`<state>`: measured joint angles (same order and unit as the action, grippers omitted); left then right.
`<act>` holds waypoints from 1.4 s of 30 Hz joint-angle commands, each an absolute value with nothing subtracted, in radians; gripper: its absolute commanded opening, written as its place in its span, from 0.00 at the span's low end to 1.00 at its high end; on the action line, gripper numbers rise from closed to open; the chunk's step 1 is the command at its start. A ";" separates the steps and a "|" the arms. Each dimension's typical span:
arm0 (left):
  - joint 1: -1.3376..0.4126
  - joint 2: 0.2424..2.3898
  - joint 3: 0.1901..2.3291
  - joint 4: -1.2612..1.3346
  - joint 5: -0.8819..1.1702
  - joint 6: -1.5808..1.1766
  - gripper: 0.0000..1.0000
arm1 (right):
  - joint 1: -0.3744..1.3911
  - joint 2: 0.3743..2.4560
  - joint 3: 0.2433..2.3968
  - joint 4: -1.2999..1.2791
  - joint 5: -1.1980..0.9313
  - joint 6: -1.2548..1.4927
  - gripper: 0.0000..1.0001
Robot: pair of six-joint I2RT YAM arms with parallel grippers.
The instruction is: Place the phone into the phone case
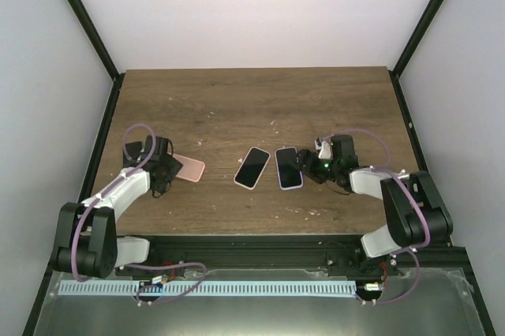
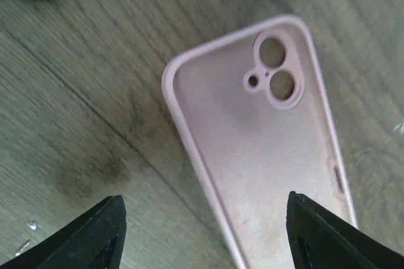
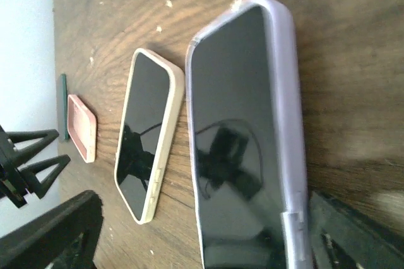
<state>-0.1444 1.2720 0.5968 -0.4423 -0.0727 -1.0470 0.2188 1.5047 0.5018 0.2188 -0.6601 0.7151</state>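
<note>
The top camera looks down from behind over the whole table (image 1: 237,99). The wrist cameras sit close: the left above the pink case (image 2: 265,155), the right facing left, sharing it.

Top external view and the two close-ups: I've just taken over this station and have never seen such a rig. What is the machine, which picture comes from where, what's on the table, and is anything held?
The machine is two robot arms bolted at the table's near edge. The top external view looks down from above and behind them, with the left gripper at left and the right gripper at right. The other two pictures come from a camera on each wrist. The dark wedges in their bottom corners are that gripper's own fingers.

On the wooden table lies an empty pink case, inside up, below the left wrist camera. Two phones lie screen-up mid-table: a cream-rimmed phone and a lilac-rimmed phone, which is the one nearest the right gripper.

Both grippers are open, and nothing is held.
</note>
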 commanded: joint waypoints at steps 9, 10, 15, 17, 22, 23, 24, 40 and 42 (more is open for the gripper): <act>0.022 1.310 0.868 -0.560 -0.160 -0.689 1.00 | 0.214 1.248 0.570 0.050 -0.644 0.649 1.00; 0.053 1.321 0.880 -0.561 -0.124 -0.677 1.00 | 0.214 1.237 0.572 0.046 -0.651 0.650 1.00; 0.173 1.388 0.925 -0.556 -0.105 -0.625 1.00 | 0.214 1.207 0.588 0.031 -0.697 0.651 1.00; 0.224 1.420 0.932 -0.539 -0.091 -0.600 1.00 | 0.215 1.197 0.588 0.033 -0.707 0.655 1.00; 0.332 1.500 0.934 -0.478 -0.028 -0.514 1.00 | 0.213 1.192 0.589 0.053 -0.730 0.664 1.00; 0.348 1.518 0.940 -0.478 -0.034 -0.507 1.00 | 0.213 1.195 0.590 0.059 -0.735 0.666 1.00; 0.363 1.537 0.945 -0.480 -0.041 -0.506 1.00 | 0.215 1.198 0.593 0.064 -0.744 0.667 1.00; 0.411 1.715 0.988 -0.436 0.096 -0.486 0.99 | 0.214 1.228 0.594 0.047 -0.822 0.608 1.00; 0.411 1.722 0.970 -0.423 0.133 -0.503 0.99 | 0.215 1.209 0.585 0.058 -0.820 0.618 1.00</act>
